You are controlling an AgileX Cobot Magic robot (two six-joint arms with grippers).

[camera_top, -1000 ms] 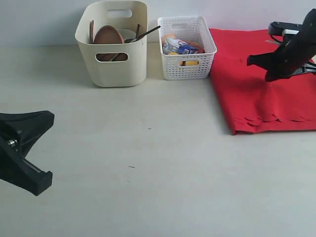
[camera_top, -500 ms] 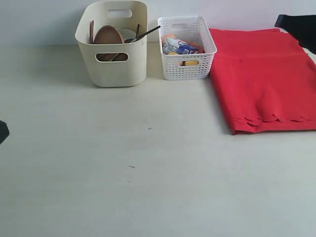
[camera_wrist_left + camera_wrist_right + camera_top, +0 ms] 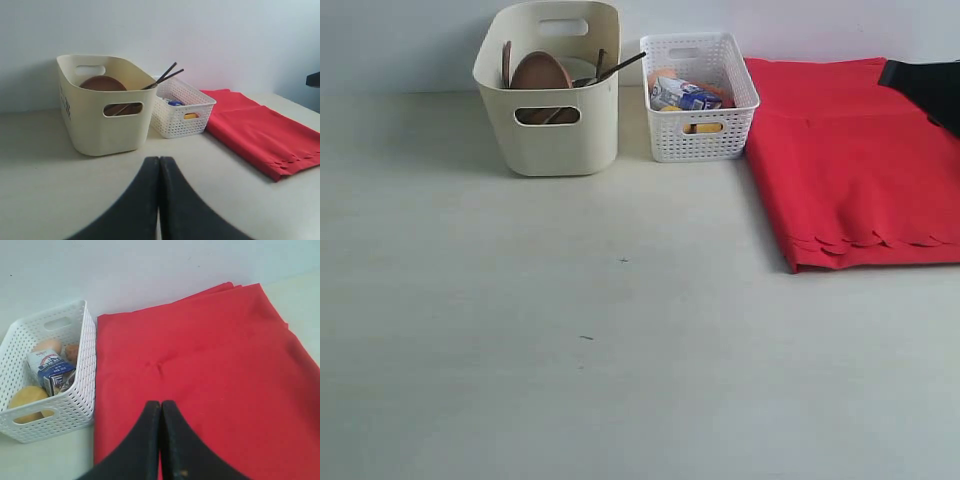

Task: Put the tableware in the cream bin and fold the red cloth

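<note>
Cloth [image 3: 210, 370] lies straight ahead of right hand [image 3: 160, 407], closed, empty. Left hand [image 3: 159, 165], closed, empty, faces bin [image 3: 90, 131], well apart from cloth. Right arm nearer.

Layout. The bin [image 3: 548, 145] stood at the back of the counter [image 3: 570, 350]. The basket [image 3: 700, 140] stood just beside it on the right, and the cloth [image 3: 850, 170] lay flat right of the basket. A plate [image 3: 540, 72] stood on edge in the bin. Chopsticks [image 3: 170, 68] leaned over its rim toward the basket, which held a carton [image 3: 685, 95].
</note>
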